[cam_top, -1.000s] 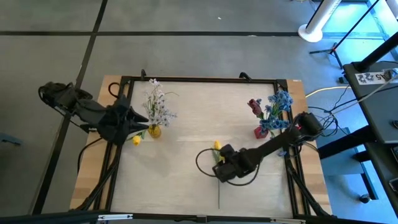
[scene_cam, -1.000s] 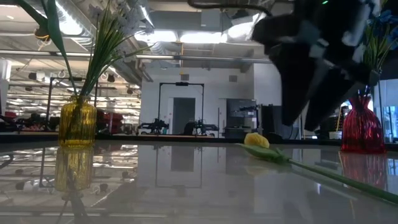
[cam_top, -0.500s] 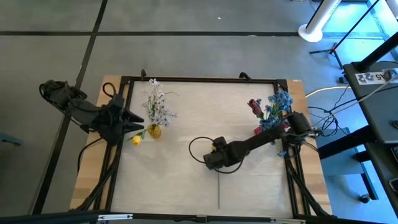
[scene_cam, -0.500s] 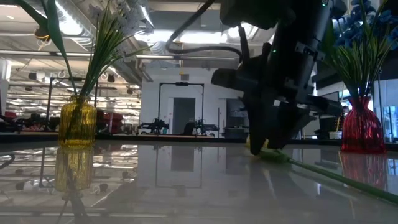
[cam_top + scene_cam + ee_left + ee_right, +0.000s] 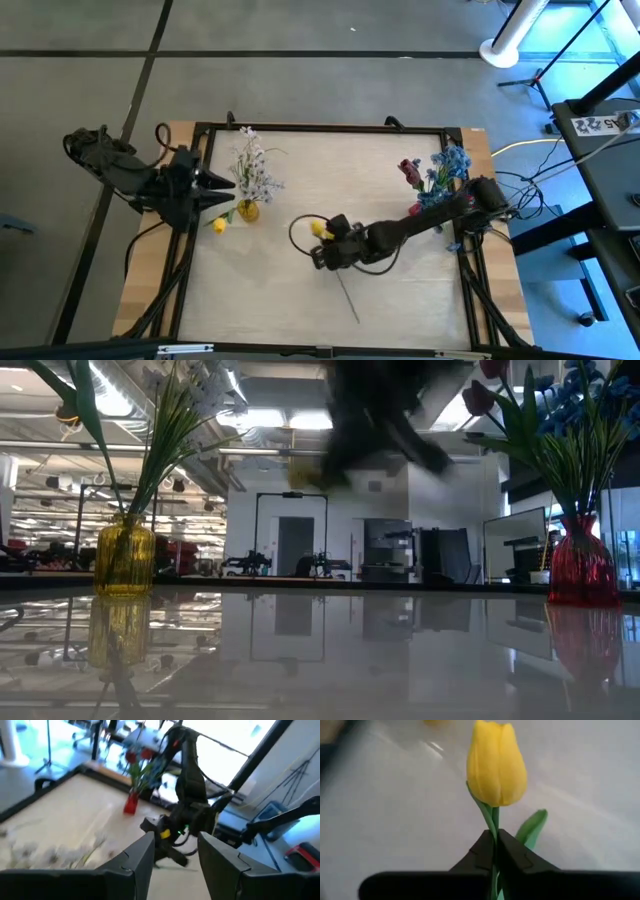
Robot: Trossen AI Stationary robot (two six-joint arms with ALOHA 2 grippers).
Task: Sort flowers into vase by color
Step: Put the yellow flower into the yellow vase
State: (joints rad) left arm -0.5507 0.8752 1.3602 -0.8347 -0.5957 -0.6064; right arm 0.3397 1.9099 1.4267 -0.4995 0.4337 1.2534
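Between yellow vase [image 5: 248,210] & red vase [image 5: 420,212], a yellow tulip [image 5: 321,229] was held off the table, stem pinched by the right gripper [image 5: 322,254], fingers fully closed on it. White sprigs [image 5: 252,170] were already in the yellow vase; blue clusters [image 5: 450,163] & a dark red tulip [image 5: 409,171] in the red one. Left gripper [image 5: 222,192], fingers apart & empty, was moving high above the table's left edge. Another yellow bloom [image 5: 219,226] was already in the yellow vase, leaning out to the left.
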